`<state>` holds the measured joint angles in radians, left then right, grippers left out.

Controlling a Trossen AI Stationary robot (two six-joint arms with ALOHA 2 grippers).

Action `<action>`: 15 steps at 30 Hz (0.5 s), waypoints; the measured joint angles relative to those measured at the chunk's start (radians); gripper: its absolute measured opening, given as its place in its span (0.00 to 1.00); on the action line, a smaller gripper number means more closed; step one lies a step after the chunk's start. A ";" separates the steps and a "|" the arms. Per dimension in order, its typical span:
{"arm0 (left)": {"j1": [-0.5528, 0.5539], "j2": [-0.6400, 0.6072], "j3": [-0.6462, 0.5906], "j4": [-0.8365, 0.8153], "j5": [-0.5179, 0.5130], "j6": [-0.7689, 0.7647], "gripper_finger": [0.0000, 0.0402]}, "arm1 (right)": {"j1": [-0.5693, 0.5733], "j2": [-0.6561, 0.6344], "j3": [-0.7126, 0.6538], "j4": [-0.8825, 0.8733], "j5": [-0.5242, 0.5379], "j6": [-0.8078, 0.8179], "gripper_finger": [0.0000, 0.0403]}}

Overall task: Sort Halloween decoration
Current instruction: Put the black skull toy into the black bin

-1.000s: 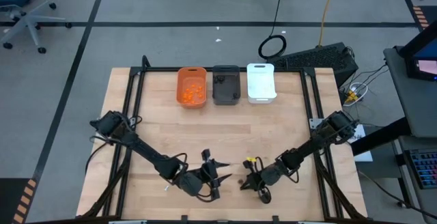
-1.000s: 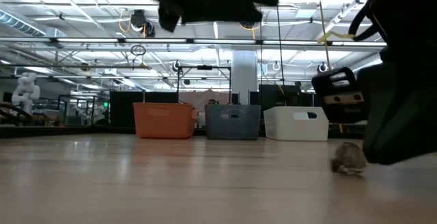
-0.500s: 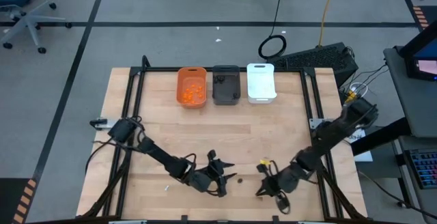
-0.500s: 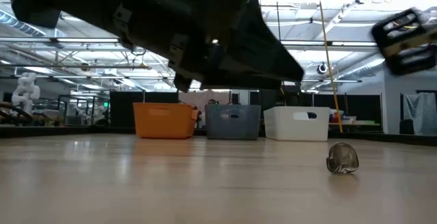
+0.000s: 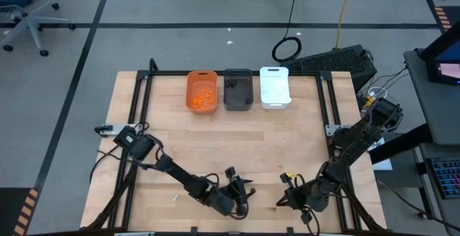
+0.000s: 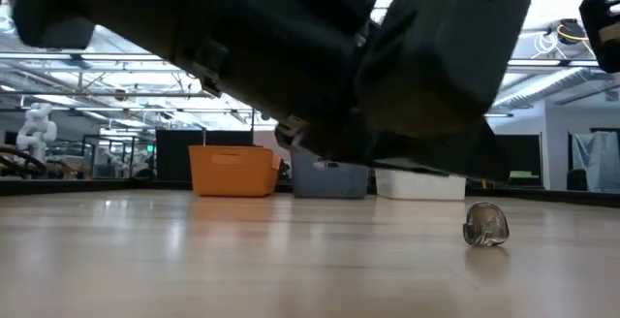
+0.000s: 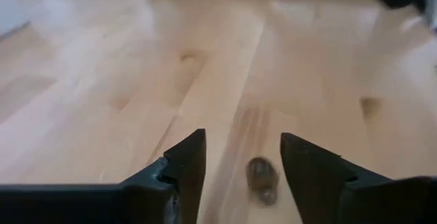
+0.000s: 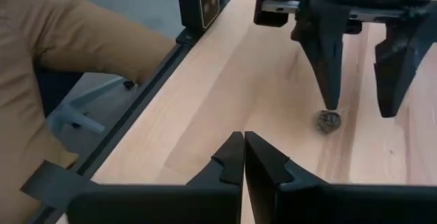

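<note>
The dark lump [image 7: 263,179] lay on the bench [image 5: 287,142] at its near edge, between the spread fingers of the left gripper [image 7: 242,157]. It looked light and hard, likely to roll; best pinched across its middle. The right gripper [image 8: 244,157], clenched empty, had withdrawn rightwards since a second earlier.

Up at the far edge of the wooden tabletop [image 5: 287,142] three bins stand in a tight row: the orange bin [image 5: 202,91], the dark grey bin [image 5: 238,89] in the middle, and the white bin [image 5: 274,86]. Beyond them, on the grey floor, a coiled black cable [image 5: 287,49] lies near a large black case [image 5: 338,62]. An office chair [image 5: 25,16] sits well off to the side. From the right wrist, tan trouser legs show beside the tabletop's edge.
</note>
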<state>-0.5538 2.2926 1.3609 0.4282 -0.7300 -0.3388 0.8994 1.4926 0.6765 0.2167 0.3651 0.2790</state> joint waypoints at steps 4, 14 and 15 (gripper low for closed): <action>0.003 -0.001 0.021 -0.082 0.008 -0.073 0.55 | 0.000 0.000 0.000 -0.003 0.001 -0.002 0.00; 0.012 -0.001 0.021 -0.079 0.135 -0.098 0.64 | 0.000 0.000 0.000 -0.005 0.001 -0.003 0.00; 0.014 -0.001 0.021 -0.079 0.135 -0.097 0.64 | -0.001 0.000 0.000 -0.005 0.001 -0.003 0.00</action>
<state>-0.5397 2.2913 1.3815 0.3493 -0.5949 -0.4359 0.8986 1.4929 0.6765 0.2119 0.3656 0.2764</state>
